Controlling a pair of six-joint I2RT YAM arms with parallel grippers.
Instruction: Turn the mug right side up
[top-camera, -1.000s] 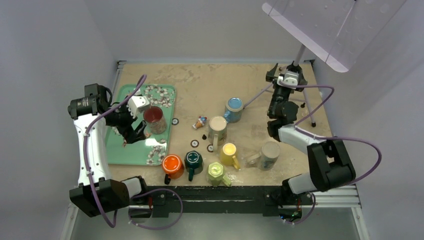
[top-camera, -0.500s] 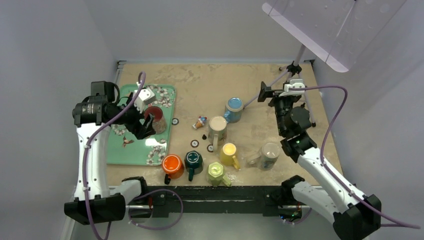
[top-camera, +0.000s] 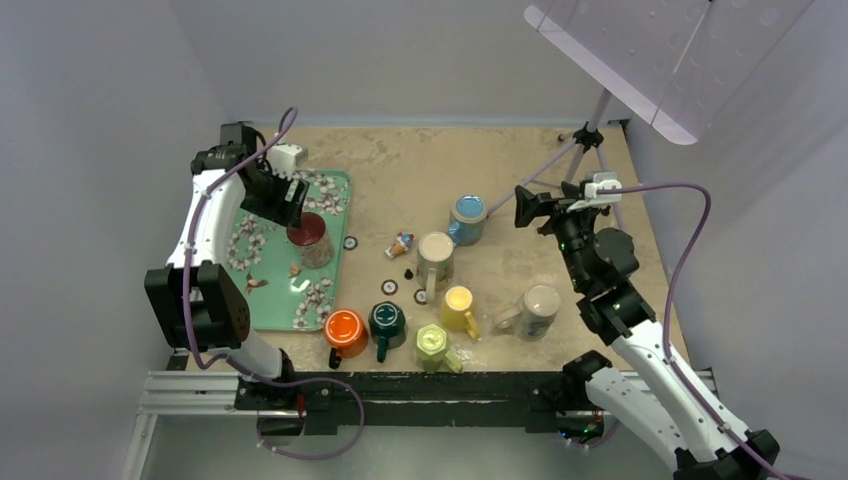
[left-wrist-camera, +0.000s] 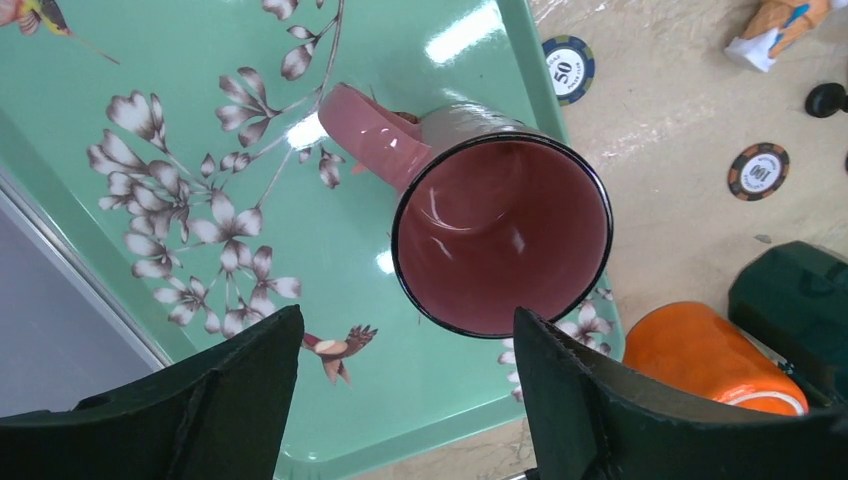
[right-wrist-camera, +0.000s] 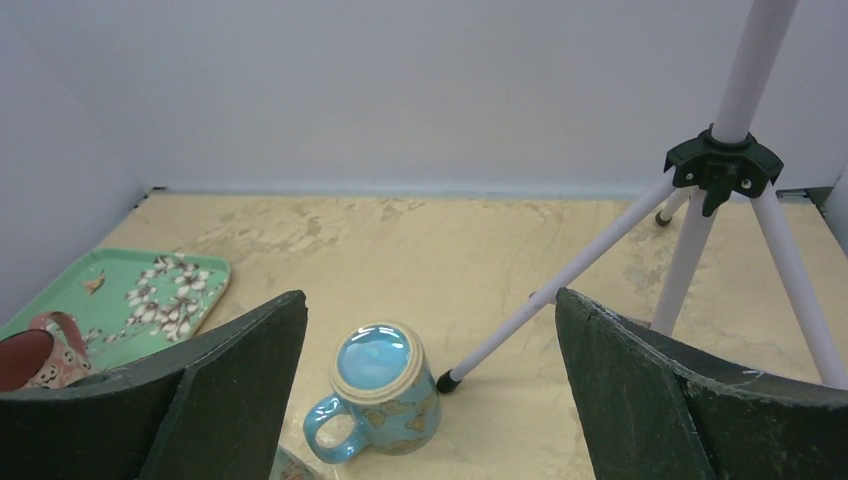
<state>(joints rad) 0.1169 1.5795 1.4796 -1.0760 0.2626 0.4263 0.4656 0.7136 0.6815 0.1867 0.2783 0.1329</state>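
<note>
A pink mug (top-camera: 309, 240) (left-wrist-camera: 500, 245) stands mouth up on the green floral tray (top-camera: 262, 290) (left-wrist-camera: 200, 120), its handle toward the tray's middle. My left gripper (top-camera: 287, 203) (left-wrist-camera: 405, 325) hangs above it, open, with nothing between the fingers. A blue mug (top-camera: 468, 219) (right-wrist-camera: 385, 385) sits base up on the table. In front and to the right of that mug is my right gripper (top-camera: 527, 206) (right-wrist-camera: 430, 300), wide open and empty.
Along the near side stand orange (top-camera: 343, 331), dark green (top-camera: 387, 322), light green (top-camera: 432, 343), yellow (top-camera: 459, 306), beige (top-camera: 435, 258) and white (top-camera: 537, 311) mugs. A small figurine (top-camera: 401, 243) and poker chips (left-wrist-camera: 569, 68) lie mid-table. A tripod (top-camera: 588, 136) (right-wrist-camera: 715, 165) stands at the far right.
My left arm swung from the tray's near-left side to above the pink mug's far side, jaws narrowing slightly. The right arm came forward and left, toward the blue mug.
</note>
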